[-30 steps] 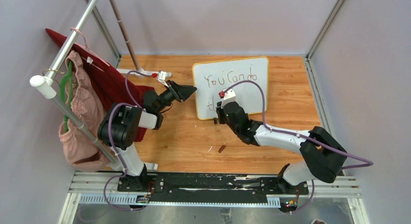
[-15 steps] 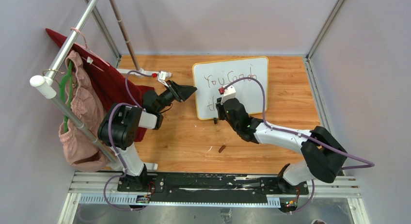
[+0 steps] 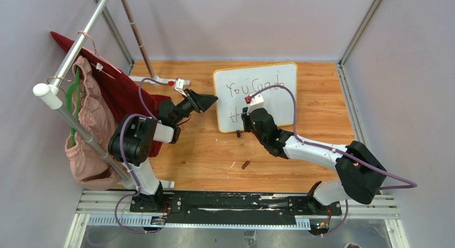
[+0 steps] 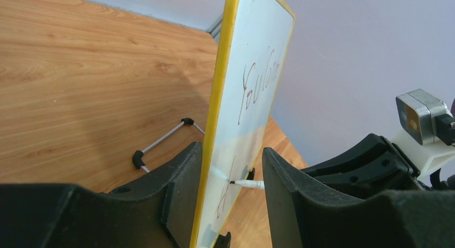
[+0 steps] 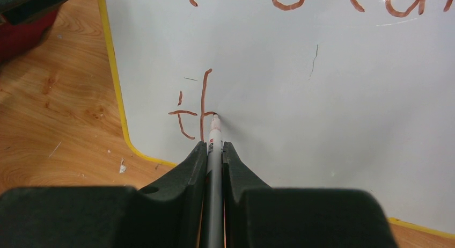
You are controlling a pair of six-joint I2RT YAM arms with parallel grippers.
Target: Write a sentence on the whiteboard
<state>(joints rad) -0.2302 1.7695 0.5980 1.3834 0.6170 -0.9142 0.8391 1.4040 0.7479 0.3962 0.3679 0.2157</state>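
Note:
The whiteboard with a yellow rim stands tilted on the wooden table. The sentence reads "You Can do" on the top line, with "th" started below. My right gripper is shut on a white marker; its tip touches the board at the "h". My left gripper straddles the board's left edge. Its back finger lies against the rim. Its front finger stands off the face, with a gap showing the marker tip.
A small brown cap lies on the table near the front. A clothes rail at the left carries a red cloth and a pink garment. The board's black clip foot and wire stand sit by its lower left corner.
My right gripper has shifted slightly up and to the right along the second line, and the marks there have grown from "t" to "th". The left arm has not moved.

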